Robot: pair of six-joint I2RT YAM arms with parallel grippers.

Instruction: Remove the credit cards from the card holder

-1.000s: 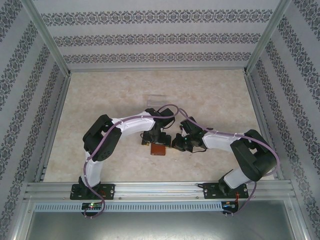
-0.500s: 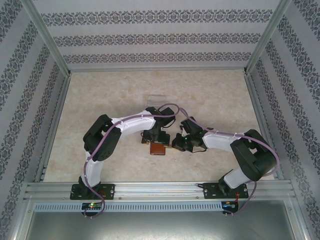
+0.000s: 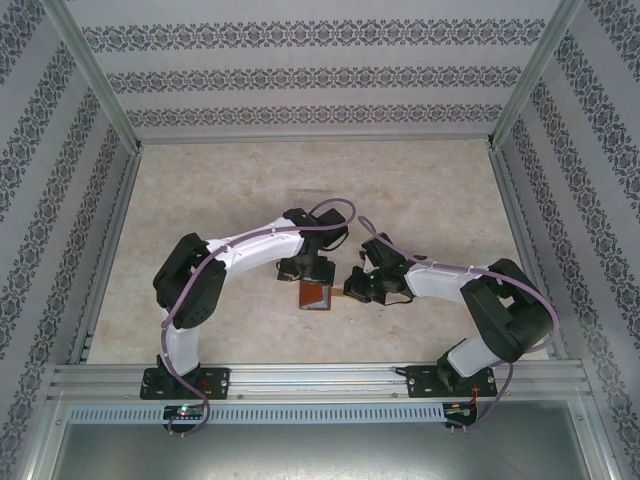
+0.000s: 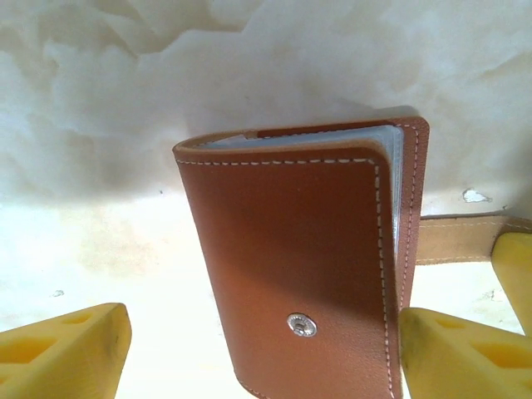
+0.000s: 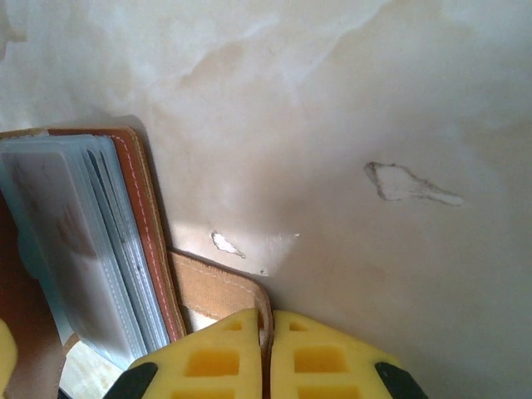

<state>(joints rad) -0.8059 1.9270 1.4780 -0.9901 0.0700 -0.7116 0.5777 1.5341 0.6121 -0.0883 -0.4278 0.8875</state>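
Currently at opening step: card holder point(image 4: 299, 266) mid-surface point(image 3: 420, 190), half shut, credit cards point(image 5: 62, 237) inside. Right fingers point(image 5: 224, 357) at 3 o'clock, clamped on snap tab point(image 5: 218, 291); left fingers point(image 4: 66, 353) apart, straddling cover. Next, probably: pinch cover, fold open.

Bright, diffuse light was used; a soft shadow was cast beside the card holder point(image 4: 291, 249), and the table point(image 4: 100, 241) was overexposed.

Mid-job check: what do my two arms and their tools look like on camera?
Both arms match: white shells on the left arm and right arm, bulky black joints, a lilac cable along each. The left tool and right tool have blocky yellow fingers with moulded recesses; the right's show black corner patches.
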